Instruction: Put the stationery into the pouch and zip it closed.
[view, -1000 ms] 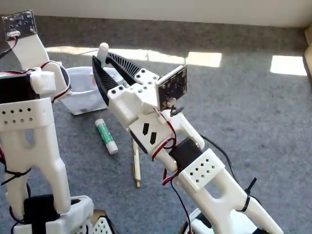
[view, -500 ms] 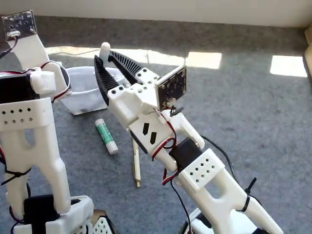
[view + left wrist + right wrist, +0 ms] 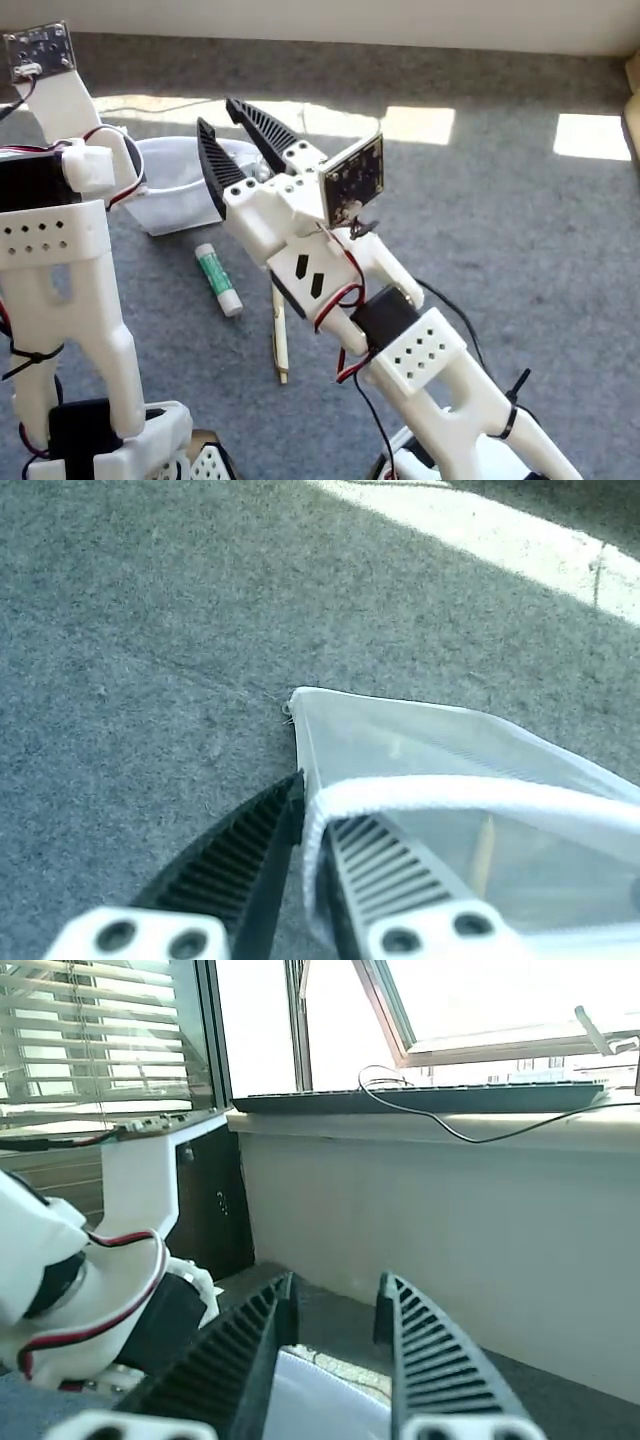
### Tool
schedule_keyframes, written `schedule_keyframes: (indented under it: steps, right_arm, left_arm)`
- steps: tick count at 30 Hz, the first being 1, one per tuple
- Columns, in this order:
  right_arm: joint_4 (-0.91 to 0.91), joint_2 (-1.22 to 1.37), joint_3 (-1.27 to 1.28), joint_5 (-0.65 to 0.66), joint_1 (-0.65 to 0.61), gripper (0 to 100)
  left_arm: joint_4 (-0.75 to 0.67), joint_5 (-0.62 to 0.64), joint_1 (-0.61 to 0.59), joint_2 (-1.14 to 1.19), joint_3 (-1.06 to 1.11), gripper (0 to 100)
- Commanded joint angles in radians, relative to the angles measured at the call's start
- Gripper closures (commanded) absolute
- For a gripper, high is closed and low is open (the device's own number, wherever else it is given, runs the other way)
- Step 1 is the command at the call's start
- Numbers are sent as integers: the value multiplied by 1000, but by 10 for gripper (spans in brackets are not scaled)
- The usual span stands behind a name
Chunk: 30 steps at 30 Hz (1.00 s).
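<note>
Fingers (image 3: 215, 168) of the right gripper (image 3: 218, 114) stand moderately apart with nothing between them, raised in the upper left-centre of the high view, just above the far edge of the pouch (image 3: 172, 188). In the right wrist view the two black ribbed fingers (image 3: 238, 1360) of this gripper (image 3: 336, 1282) show a clear gap, with the pale pouch (image 3: 320, 1400) beneath them. The left gripper (image 3: 308, 810) is closed onto the white rim of the translucent pouch (image 3: 430, 745), with a black finger (image 3: 235, 855) outside the wall and another inside, holding the mouth open. The pouch lies at the upper left of the high view, beside the left arm (image 3: 60, 250). On the grey table surface (image 3: 520, 230), below the pouch, lie a green-and-white glue stick (image 3: 218, 280) and, to its lower right, a slim tan pen (image 3: 279, 340) partly under the right arm, both outside the pouch.
</note>
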Motion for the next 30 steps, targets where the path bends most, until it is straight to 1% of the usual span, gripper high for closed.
schedule_keyframes:
  steps: [1,5,8,10,12,14,17,19,23,26,30]
  right_arm:
    - [188,-58,-136,9,13,875]
    - [392,-56,-262,9,13,875]
    - [452,-56,-317,9,13,875]
    - [495,-56,-331,9,13,875]
    - [550,-56,-332,11,13,875]
    - [599,-56,-332,11,13,875]
    - [707,-56,-328,63,13,875]
    - [782,-56,-326,66,13,875]
    - [918,-54,-311,66,38,875]
    - [958,-56,-255,64,56,875]
    - [926,-41,-143,64,61,875]
  left_arm:
    - [0,9,-21,4,-28,993]
    - [3,9,-38,4,-30,993]
    - [8,9,-38,-36,-24,993]
    - [8,9,-42,-81,-21,993]
    - [8,17,-71,-122,-2,993]
    - [2,49,-97,-148,12,993]
    - [2,51,-125,-157,25,993]
    - [6,51,-130,-157,25,993]
    - [3,52,-179,-160,25,994]
    - [2,52,-216,-162,25,994]
    - [6,52,-222,-162,27,994]
